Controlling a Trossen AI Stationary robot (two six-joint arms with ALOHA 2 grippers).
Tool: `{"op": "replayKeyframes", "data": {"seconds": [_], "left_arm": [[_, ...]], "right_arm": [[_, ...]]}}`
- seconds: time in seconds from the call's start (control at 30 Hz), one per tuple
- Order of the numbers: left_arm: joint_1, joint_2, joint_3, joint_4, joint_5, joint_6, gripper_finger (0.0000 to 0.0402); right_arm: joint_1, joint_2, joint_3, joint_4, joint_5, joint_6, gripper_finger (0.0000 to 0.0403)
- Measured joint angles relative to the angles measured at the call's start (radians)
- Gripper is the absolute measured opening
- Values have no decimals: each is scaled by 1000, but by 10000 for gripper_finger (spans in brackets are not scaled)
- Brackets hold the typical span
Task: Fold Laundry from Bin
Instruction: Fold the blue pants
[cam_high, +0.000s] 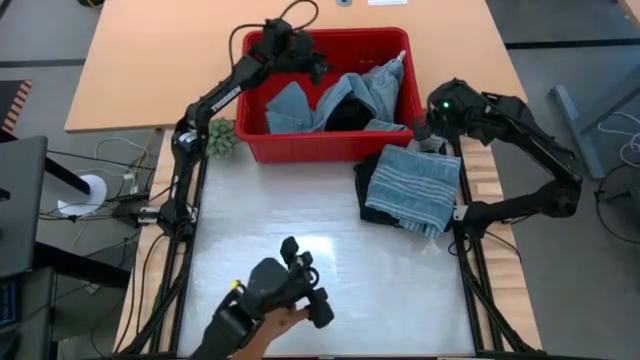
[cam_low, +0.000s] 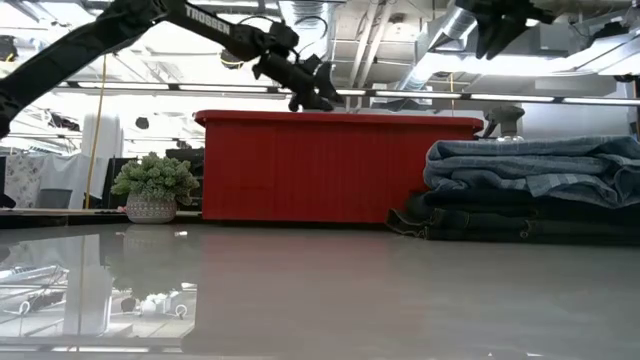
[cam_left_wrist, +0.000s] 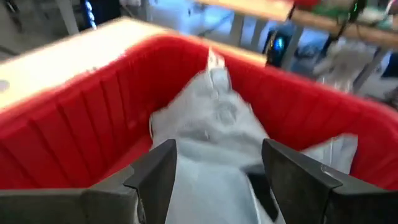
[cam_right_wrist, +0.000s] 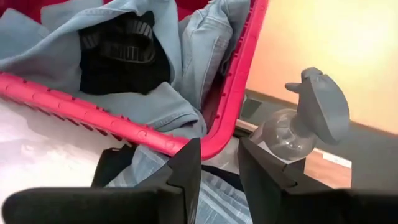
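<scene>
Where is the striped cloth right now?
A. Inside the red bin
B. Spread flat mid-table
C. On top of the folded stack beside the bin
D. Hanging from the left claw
C: the blue-grey striped cloth lies on the dark folded garments on the table, just outside the red bin.

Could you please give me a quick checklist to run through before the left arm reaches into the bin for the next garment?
1. Left gripper open and above the bin: ok.
2. Laundry in the bin within reach, light blue denim right ahead of the fingers: ok.
3. Right gripper clear of the bin: ok, it hangs beside the bin's corner, over the folded stack.
4. Right gripper holding nothing: ok, nothing between its fingers.
5. Folding area on the table free: not ok, a person's hand holds a device there.
</scene>
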Motion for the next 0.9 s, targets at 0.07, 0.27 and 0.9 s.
{"op": "replayKeyframes", "data": {"seconds": [0.07, 0.27, 0.9], "left_arm": [[-2, 14, 11, -40, 4, 7, 226], [-51, 22, -7, -94, -94, 124, 226], [-189, 197, -12, -108, -573, 286, 220]], "right_arm": [[-8, 0, 0, 3, -1, 24, 133], [-22, 7, 0, 29, -1, 80, 133], [-23, 109, 0, 57, -29, 105, 133]]}}
